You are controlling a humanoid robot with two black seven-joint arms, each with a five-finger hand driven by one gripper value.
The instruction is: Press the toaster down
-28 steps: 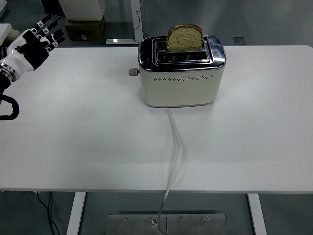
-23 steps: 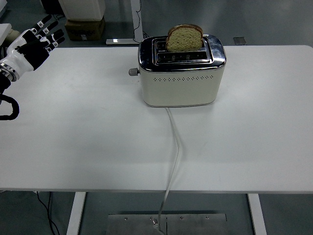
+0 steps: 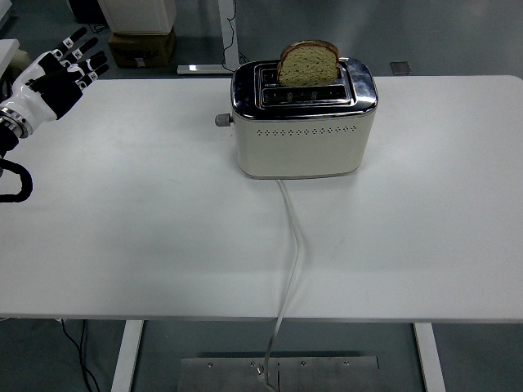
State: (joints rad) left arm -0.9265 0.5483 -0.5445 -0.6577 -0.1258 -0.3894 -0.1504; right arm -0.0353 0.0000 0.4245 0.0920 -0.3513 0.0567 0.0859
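Observation:
A cream toaster (image 3: 303,131) with a chrome top stands at the back middle of the white table (image 3: 147,229). A slice of brown bread (image 3: 308,63) sticks up out of its far slot. The lever knob (image 3: 221,120) juts from the toaster's left end, in its raised position. My left hand (image 3: 61,70) hovers at the far left edge, well left of the toaster, fingers spread and holding nothing. The right hand does not show.
The toaster's white cord (image 3: 291,253) runs from its front down over the table's near edge. A cardboard box (image 3: 141,46) sits on the floor behind the table. A black cable loop (image 3: 16,181) hangs by my left arm.

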